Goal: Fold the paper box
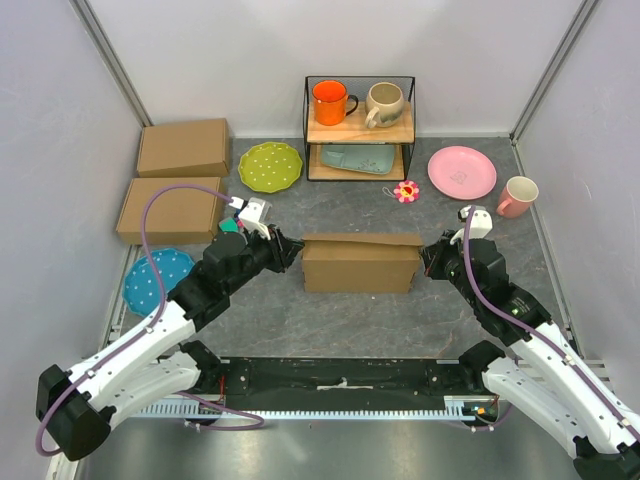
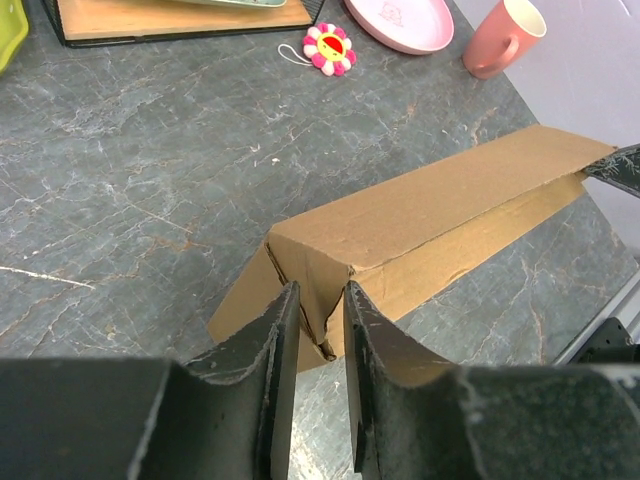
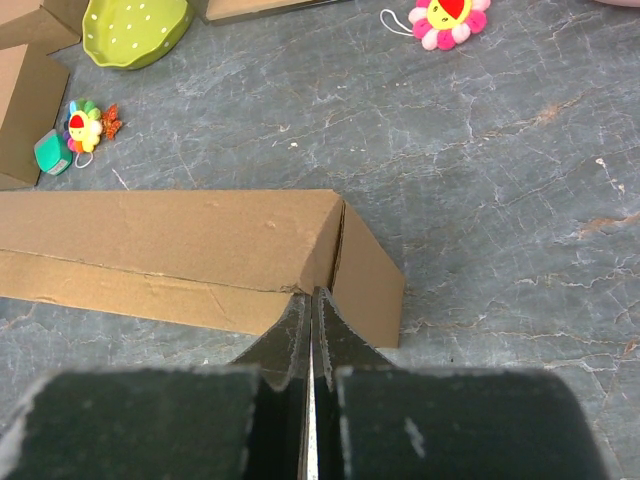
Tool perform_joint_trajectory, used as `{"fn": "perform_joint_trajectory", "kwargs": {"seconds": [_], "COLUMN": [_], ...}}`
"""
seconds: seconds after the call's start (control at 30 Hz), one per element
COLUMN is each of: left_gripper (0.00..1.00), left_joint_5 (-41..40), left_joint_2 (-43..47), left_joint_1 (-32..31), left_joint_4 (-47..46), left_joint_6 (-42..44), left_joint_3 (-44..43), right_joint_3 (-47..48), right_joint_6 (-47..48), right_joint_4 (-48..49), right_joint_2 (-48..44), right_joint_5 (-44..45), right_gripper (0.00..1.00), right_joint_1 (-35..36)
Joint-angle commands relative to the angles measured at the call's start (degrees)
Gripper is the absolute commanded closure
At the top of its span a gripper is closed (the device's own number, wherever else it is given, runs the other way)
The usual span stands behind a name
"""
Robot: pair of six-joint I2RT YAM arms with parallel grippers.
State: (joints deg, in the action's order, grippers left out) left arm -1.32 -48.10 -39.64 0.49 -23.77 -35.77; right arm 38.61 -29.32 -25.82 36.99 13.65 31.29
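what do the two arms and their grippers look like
Both the left arm and right arm have white lower links and black joints and wrists. A purple cable runs along each. The left gripper and right gripper have matte black, wedge-shaped fingers.

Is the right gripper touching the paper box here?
Touching. The right wrist view shows the right gripper, shut, with its tips against the paper box at its end corner, no gap.

Grey marbled counter [image 1: 330,320] carried the paper box [image 1: 360,262] mid. Far box [image 1: 183,147] and near box [image 1: 172,209] left. Green plate [image 1: 270,165], blue plate [image 1: 150,280], rack [image 1: 360,130], flower toy [image 1: 406,191], pink plate [image 1: 461,172], mug [image 1: 518,196] right.
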Motion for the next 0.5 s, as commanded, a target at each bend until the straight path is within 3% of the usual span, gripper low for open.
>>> {"fn": "perform_joint_trajectory", "kwargs": {"seconds": [0.0, 0.2, 0.3, 0.47], "left_gripper": [0.7, 0.81, 0.98, 0.98], "left_joint_5": [1.0, 1.1, 1.1, 3.2], "left_joint_2": [-0.3, -1.6, -2.3, -2.4], "left_joint_1": [0.0, 0.0, 0.0, 0.0], "left_joint_4": [-2.5, -3.0, -3.6, -4.9], "left_joint_6": [2.7, 3.0, 2.9, 2.0], "left_joint_3": [-2.4, -3.5, -3.5, -1.4], "right_joint_3": [-0.6, -0.6, -0.5, -1.2], "right_joint_6": [-0.3, -0.5, -0.6, -2.5], "right_joint_4": [-3.8, -3.8, -3.8, -4.4], "right_joint_2": [0.9, 1.0, 0.9, 0.6], "right_joint_5": [0.9, 0.7, 0.8, 0.1], "right_gripper": [1.0, 1.0, 1.0, 1.0], "right_joint_1": [0.3, 0.5, 0.5, 0.6]}}
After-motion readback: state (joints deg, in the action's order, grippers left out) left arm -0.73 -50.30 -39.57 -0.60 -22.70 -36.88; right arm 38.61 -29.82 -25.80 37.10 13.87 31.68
